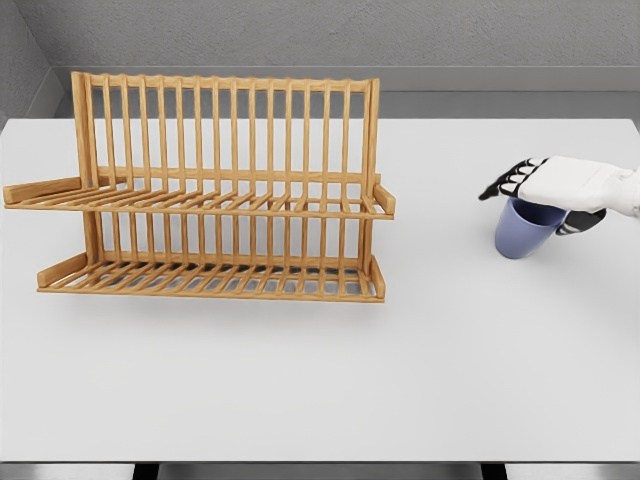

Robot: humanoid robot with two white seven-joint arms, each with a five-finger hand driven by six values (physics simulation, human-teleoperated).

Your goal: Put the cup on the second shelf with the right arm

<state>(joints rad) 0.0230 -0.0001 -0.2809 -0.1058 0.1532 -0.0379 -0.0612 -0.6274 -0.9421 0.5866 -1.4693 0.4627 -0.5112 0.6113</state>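
- A single view comes from a camera on the robot's head, looking forward and steeply down.
- It takes in nearly the whole flat white desk [300,380], with the near edge at the bottom and a grey wall beyond the far edge.
- The slatted two-tier wooden rack [215,190] stands at middle distance, left of centre, seen from slightly above.
- The white robotic right hand [545,190] enters from the right edge.

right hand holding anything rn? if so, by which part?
No: the right hand is at the blue cup, fingers still stretched out, not yet closed on it. The cup is tilted. Left hand is out of view.
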